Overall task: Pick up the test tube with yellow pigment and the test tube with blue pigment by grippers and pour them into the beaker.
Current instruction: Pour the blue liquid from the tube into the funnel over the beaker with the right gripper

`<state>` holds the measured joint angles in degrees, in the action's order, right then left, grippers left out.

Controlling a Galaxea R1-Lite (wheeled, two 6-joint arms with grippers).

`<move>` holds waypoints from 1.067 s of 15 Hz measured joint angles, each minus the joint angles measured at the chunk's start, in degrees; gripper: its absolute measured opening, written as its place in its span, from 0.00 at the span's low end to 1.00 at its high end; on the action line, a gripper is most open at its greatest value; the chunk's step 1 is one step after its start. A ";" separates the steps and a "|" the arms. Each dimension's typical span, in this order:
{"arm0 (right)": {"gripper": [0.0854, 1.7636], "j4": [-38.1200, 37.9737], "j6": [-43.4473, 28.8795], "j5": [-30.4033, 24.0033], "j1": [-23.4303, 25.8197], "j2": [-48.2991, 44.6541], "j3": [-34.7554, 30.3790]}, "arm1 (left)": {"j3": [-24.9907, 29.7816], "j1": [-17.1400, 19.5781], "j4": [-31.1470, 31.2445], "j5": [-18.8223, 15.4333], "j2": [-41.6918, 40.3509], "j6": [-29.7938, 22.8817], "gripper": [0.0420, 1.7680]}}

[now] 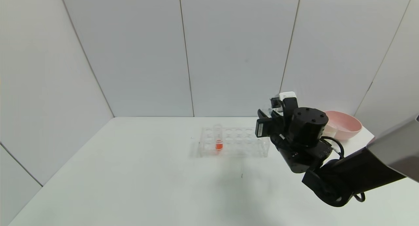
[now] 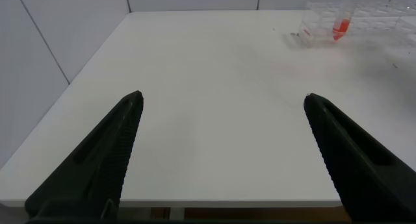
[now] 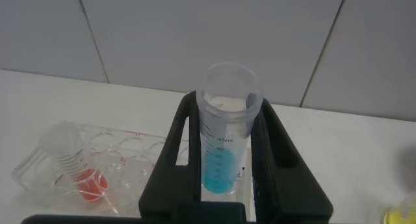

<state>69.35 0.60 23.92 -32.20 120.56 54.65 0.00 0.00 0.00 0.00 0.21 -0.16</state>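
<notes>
My right gripper [image 3: 224, 107] is shut on the test tube with blue pigment [image 3: 224, 143] and holds it upright, with cyan liquid in its lower end. In the head view this gripper [image 1: 270, 116] is at the right end of the clear rack [image 1: 234, 142]; the arm hides most of the tube there. A patch of yellow [image 3: 400, 216] shows at the edge of the right wrist view; I cannot tell what it is, nor whether any of the beaker is in view. My left gripper [image 2: 222, 97] is open and empty above the table's near left part.
An orange-red-liquid tube [image 1: 218, 137] stands in the rack's left part and also shows in the right wrist view [image 3: 75, 162]. A pink bowl [image 1: 342, 124] sits at the back right, behind my right arm. Grey wall panels close off the back and sides.
</notes>
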 joint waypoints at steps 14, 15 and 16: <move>0.25 -15.79 -0.28 -36.75 18.58 -16.79 -11.57 | 0.00 -0.02 0.00 0.00 0.00 0.00 1.00; 0.25 -18.60 -0.27 -44.17 22.61 -19.13 -12.40 | 0.00 -0.02 0.00 0.00 0.00 0.00 1.00; 0.25 -21.37 -0.17 -51.37 26.69 -21.18 -12.90 | 0.00 -0.02 0.00 0.00 0.00 0.00 1.00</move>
<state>47.98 0.43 -27.45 -5.51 99.39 41.75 0.00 -0.02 0.00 0.00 0.21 -0.16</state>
